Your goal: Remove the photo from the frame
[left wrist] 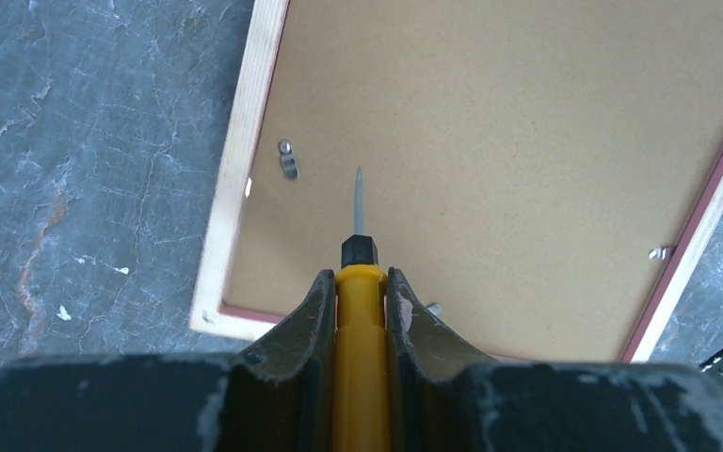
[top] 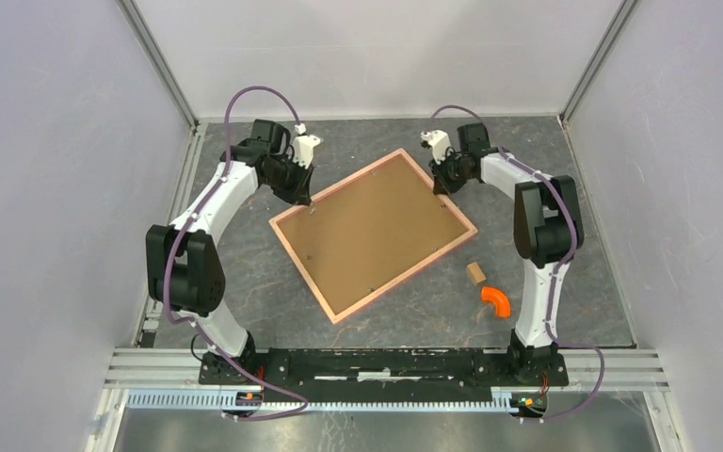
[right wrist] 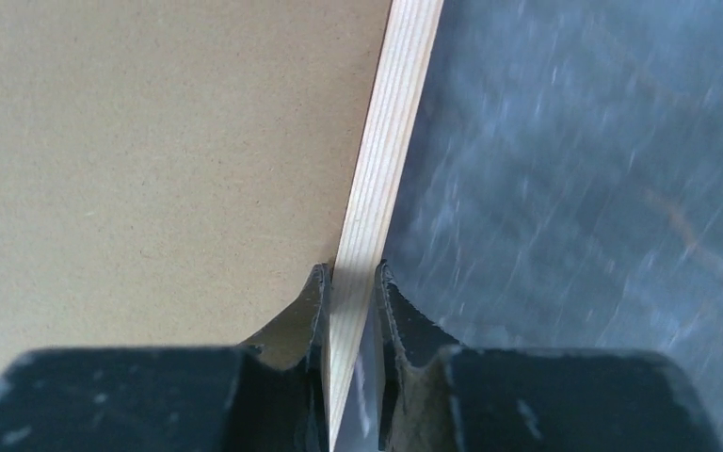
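The grey tabletop [top: 245, 282] is carrying the frame [top: 373, 231], which is lying brown back up at its centre, turned askew. The right claw [right wrist: 350, 273] is clenching the frame's pale rim at its 1 o'clock edge. The left claw [left wrist: 360, 278], at 10 o'clock, is grasping a yellow screwdriver [left wrist: 360, 311], whose tip is pointing over the back. A wooden block [top: 475, 273] and an orange piece [top: 496, 300] are sitting at 4 o'clock.
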